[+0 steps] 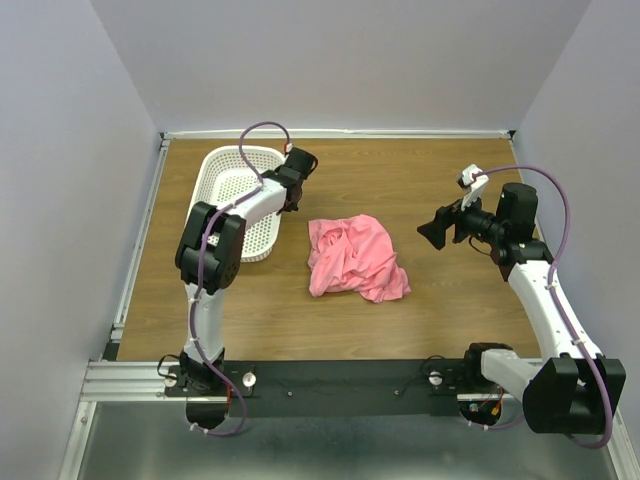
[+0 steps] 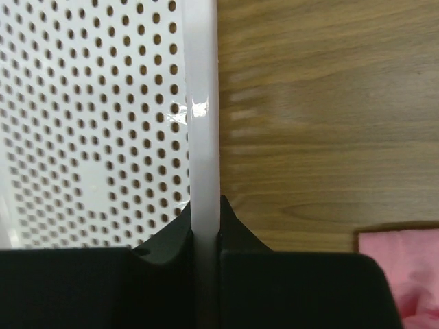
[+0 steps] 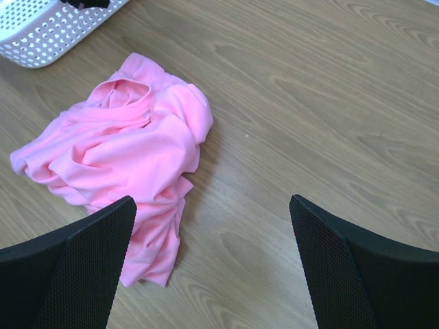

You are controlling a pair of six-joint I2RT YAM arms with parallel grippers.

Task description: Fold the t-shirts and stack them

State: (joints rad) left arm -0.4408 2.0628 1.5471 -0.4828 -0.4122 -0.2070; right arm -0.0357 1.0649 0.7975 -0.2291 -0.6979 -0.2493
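Plainly, at upper left of the top view the left gripper was pinched on the rim of the basket, so any sideways pull would likely have dragged or tipped it. At centre the t-shirt lay crumpled on the table, its sleeves and hem buried in folds and only a corner showing in the left wrist view. At right, well apart, the right gripper hung wide open, and a blind grab could have bunched several layers.

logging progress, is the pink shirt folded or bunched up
Bunched up, not folded: the pink t-shirt lies in a wrinkled heap on the table, neck opening twisted to one side, no straight folded edges.
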